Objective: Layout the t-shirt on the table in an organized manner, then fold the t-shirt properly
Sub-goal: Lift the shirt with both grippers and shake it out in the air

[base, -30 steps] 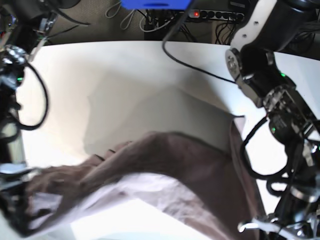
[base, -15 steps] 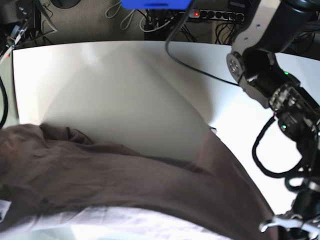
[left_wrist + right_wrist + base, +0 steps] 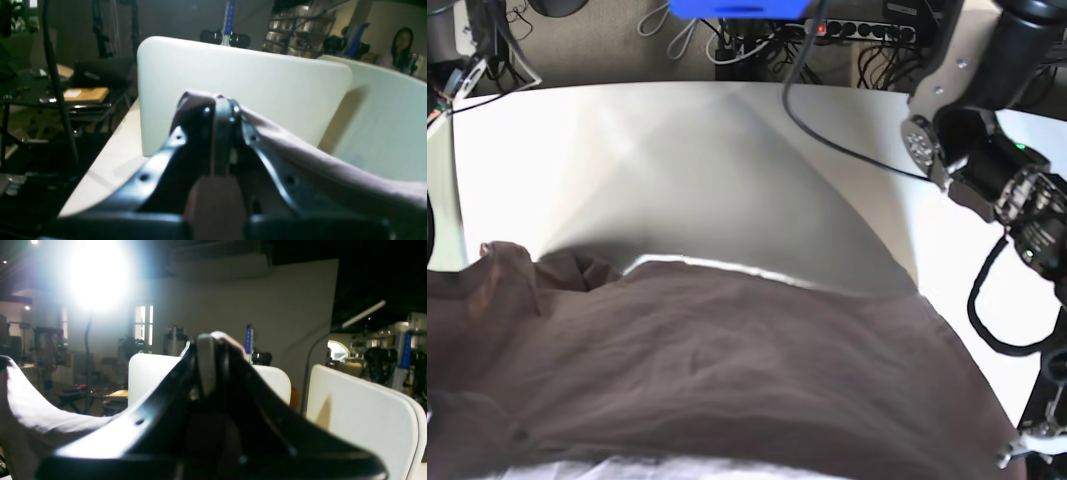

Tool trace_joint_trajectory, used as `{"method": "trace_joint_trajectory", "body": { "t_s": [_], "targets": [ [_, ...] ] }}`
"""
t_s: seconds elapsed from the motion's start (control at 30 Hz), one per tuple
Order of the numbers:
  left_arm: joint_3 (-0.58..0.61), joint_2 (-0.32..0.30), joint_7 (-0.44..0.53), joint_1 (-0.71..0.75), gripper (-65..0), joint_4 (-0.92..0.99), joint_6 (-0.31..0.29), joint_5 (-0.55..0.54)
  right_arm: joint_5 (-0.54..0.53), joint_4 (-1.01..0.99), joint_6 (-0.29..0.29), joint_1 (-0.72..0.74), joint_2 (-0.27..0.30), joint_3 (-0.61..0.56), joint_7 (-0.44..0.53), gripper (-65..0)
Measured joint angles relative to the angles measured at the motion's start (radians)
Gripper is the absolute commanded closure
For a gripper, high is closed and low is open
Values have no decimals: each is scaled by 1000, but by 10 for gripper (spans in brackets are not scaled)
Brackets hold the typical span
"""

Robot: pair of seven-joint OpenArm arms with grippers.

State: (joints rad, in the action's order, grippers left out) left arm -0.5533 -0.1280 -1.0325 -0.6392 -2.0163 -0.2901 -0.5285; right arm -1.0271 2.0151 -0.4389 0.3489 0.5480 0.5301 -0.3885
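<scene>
Spreading seems in hand: left gripper [image 3: 222, 105] and right gripper [image 3: 212, 343] pinch the shirt [image 3: 727, 365], stretched between them over the table [image 3: 717, 150]; next calls for lowering it flat

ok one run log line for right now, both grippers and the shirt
left gripper: shut on t-shirt | right gripper: shut on t-shirt | t-shirt: spread between arms, unfolded | table: under t-shirt

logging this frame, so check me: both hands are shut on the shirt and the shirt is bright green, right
Not the colour: the shirt is dusty brownish mauve, as the base view shows. Both hands being shut on it stands.
</scene>
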Motion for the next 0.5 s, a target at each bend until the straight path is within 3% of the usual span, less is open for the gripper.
{"method": "trace_joint_trajectory", "body": {
  "t_s": [0.23,0.5],
  "targets": [
    [1,2,-3,-6,-1,0,2,46,0,-13,0,0,0,-4,0,0],
    [-1,19,8,18,-1,57,5,122,7,-240,-2,90,-14,-182,-1,0]
  ]
}}
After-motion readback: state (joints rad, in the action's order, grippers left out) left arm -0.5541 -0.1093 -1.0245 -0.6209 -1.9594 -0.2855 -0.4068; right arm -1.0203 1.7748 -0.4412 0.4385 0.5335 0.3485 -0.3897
